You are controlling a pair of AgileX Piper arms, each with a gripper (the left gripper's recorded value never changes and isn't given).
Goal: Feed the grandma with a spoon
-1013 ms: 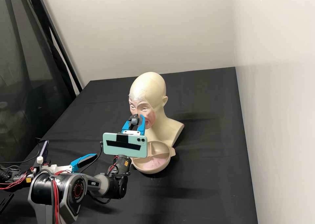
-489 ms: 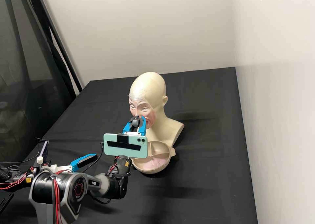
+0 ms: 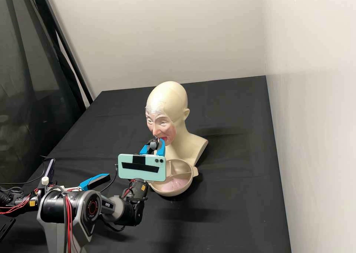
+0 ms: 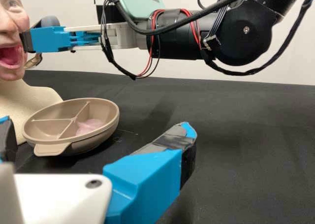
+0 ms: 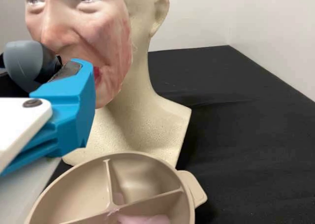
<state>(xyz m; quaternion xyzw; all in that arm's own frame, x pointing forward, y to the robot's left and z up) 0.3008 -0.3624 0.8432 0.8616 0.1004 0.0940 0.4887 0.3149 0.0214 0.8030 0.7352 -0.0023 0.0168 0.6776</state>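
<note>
The grandma is a pale mannequin head [image 3: 167, 112] with an open red mouth [image 4: 10, 56], standing mid-bench. My right gripper [image 3: 153, 146] is level with the chin, just in front of the mouth, and shut on the thick grey handle of the spoon [image 5: 29, 60]. The spoon's front end is hard to make out against the lips. Below it a beige divided bowl [image 3: 185, 171] rests against the bust, with pink food [image 4: 88, 127] in one compartment. My left gripper [image 3: 95, 180] lies low at the near left, open, with nothing between its blue fingers [image 4: 147, 177].
A mint-green phone [image 3: 142, 167] is strapped across the right arm's wrist, above the bowl's near rim. Cables and a dark device [image 3: 49, 169] lie at the near left edge. A white wall [image 3: 315, 116] borders the bench on the right; black bench surface [image 3: 237, 179] stretches right of the bowl.
The right gripper with the spoon has sunk a little, from in front of the nose and mouth to chin height, so the mouth now shows. The left gripper has stayed put.
</note>
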